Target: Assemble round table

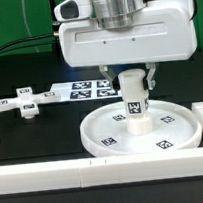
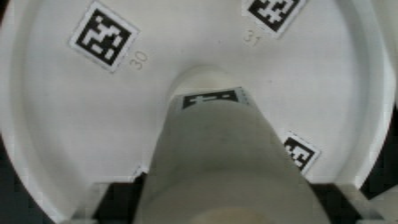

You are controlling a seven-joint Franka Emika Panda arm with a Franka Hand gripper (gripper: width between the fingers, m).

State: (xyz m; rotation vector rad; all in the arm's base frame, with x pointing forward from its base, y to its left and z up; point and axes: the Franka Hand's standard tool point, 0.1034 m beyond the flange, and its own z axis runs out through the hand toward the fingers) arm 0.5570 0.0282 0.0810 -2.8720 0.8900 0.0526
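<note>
Black desk, round disc at near side. Grips upright leg at disc's centre, claw clamped shut around it.

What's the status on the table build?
Both fingers shut on leg. Leg upright at disc centre. Foot loose on exterior view's left; no obstruction seen.

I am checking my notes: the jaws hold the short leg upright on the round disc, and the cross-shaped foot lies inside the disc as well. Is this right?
Not quite. The cross-shaped foot lies on the black table, apart from the round disc, toward the exterior view's left. The exterior view shows this; the rest is right.
</note>
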